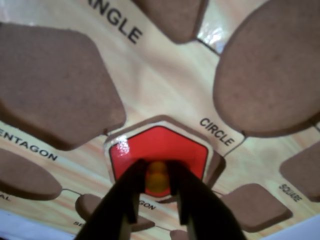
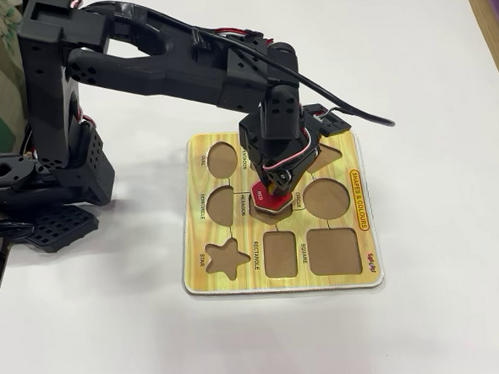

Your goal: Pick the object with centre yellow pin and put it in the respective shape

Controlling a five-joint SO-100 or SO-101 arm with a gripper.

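Tool [image 1: 159,186] clamped on yellow knob [image 1: 157,176] of red hexagon piece [image 1: 159,150], lower centre of wrist view, held slightly off-centre over hexagon cut-out [image 1: 216,167]; brown rim exposed right.

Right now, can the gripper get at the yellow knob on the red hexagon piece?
Probably yes: the gripper already has its fingers on either side of the yellow knob, and nothing else crowds the red hexagon piece held over its cut-out of the shape board.

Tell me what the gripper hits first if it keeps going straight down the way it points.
The gripper is shut on the yellow knob peg of the flat red hexagonal wooden piece, so pressing on would probably drive that piece into the yellow wood-grain shape board.
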